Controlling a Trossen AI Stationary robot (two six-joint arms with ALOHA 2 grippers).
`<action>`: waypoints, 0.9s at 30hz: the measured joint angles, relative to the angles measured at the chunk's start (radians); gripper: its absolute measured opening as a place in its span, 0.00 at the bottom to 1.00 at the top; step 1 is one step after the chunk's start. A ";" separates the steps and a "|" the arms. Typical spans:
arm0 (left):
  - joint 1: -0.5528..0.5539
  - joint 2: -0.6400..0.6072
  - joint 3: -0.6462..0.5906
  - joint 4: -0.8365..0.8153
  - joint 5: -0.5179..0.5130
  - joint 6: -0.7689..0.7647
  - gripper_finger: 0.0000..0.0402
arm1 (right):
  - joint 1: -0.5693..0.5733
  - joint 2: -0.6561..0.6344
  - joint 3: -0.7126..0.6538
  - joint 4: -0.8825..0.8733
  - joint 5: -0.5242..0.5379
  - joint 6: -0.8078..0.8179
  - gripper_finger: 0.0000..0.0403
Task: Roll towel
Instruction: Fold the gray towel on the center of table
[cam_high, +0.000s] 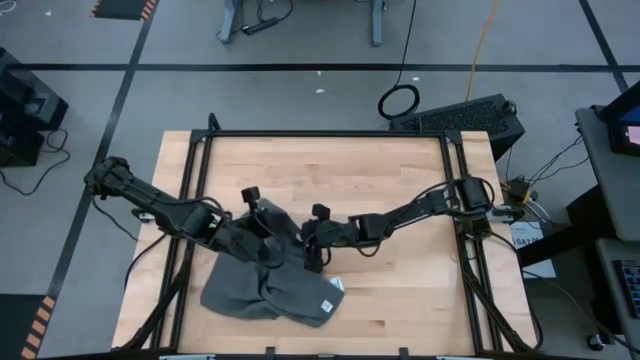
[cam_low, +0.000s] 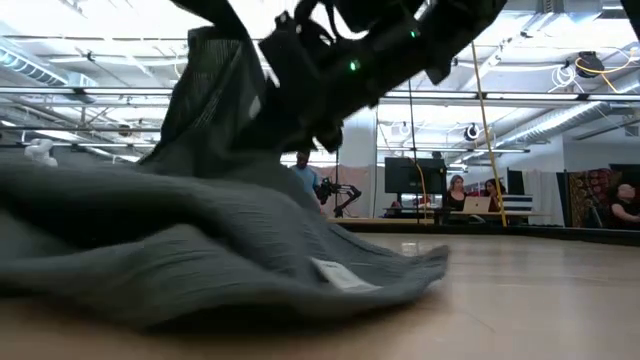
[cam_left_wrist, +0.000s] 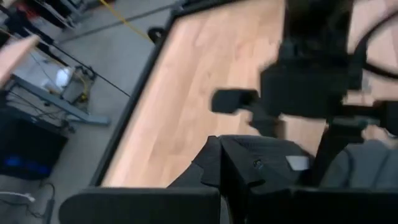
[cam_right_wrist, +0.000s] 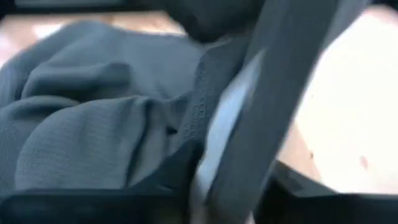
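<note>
The dark grey towel (cam_high: 265, 290) lies crumpled near the table's front edge, left of centre, its white tag (cam_high: 328, 305) at the right corner. My left gripper (cam_high: 264, 228) is shut on the towel's far part, which rises to a peak (cam_low: 215, 70). My right gripper (cam_high: 315, 255) is close beside it at the towel's far right edge, closing on a strip of the cloth (cam_right_wrist: 249, 106). The towel's near part (cam_low: 200, 250) rests on the table. My left gripper pinches a bunched fold of the towel's far part (cam_left_wrist: 249, 165) between its two fingers, slanting down from the table's left. That part is lifted off the table; the cloth slopes down from it to the table. My right gripper has a fold of the towel's far right edge (cam_right_wrist: 214, 168) running between its fingers, slanting down from the table's right. The strip runs up and away from the fingers, drawn straight. How many layers it has cannot be told.
Bare wooden table (cam_high: 400, 180) stretches to the far and right sides. Black frame rails (cam_high: 455, 200) run along the table's edges. People sit and stand in the room (cam_low: 460, 190) beyond the table.
</note>
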 joint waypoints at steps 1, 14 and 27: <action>-0.006 -0.013 0.000 0.000 -0.007 0.012 0.00 | 0.000 0.000 0.000 -0.016 0.000 -0.006 0.17; -0.029 -0.181 0.001 0.229 -0.097 0.340 0.00 | -0.038 -0.432 0.001 -0.259 0.187 -0.261 0.01; 0.019 -0.232 -0.002 0.422 0.112 0.460 0.00 | -0.038 -0.679 0.001 -0.524 0.172 -0.387 0.05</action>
